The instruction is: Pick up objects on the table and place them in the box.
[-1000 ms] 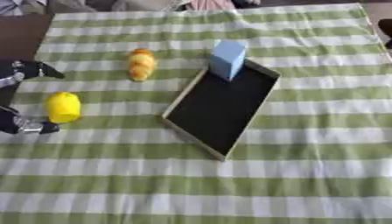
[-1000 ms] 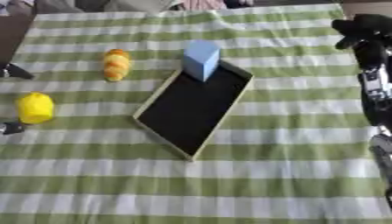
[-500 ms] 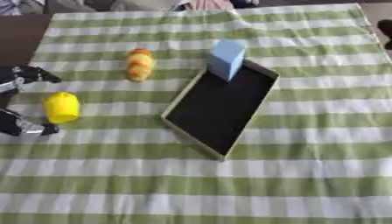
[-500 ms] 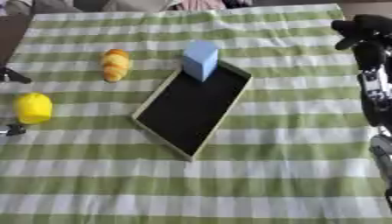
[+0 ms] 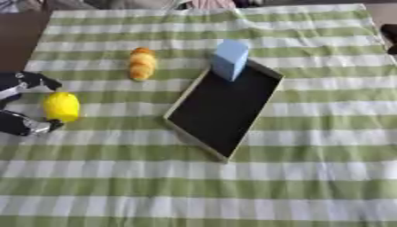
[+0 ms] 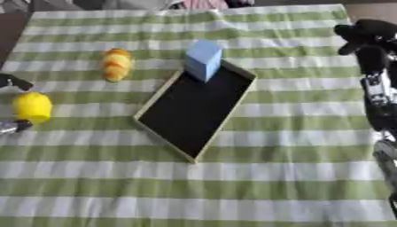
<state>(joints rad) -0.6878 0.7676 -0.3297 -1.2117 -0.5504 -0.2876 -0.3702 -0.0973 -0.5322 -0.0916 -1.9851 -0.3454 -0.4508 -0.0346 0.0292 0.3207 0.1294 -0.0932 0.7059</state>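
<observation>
A yellow lemon-shaped object (image 5: 60, 106) lies at the table's left edge. My left hand (image 5: 21, 84) brackets it: fingers just above it, thumb (image 5: 25, 127) just below, a small gap on both sides. An orange, lumpy, oblong thing (image 5: 141, 64) lies farther back on the cloth. The box (image 5: 180, 106) is a shallow wooden tray with a black floor, set askew at the centre. A light blue block (image 5: 230, 59) stands at its far end, on or against the rim. My right hand (image 6: 366, 33) hovers at the far right, away from every object; its arm runs down the right edge.
A green and white striped cloth (image 5: 232, 186) covers the whole table. The dark table edge (image 5: 19, 40) shows at the far left. Cloth-like shapes lie beyond the far edge.
The left hand's fingers have come down closer to the yellow object. The thumb, the objects and the right hand have barely moved.
</observation>
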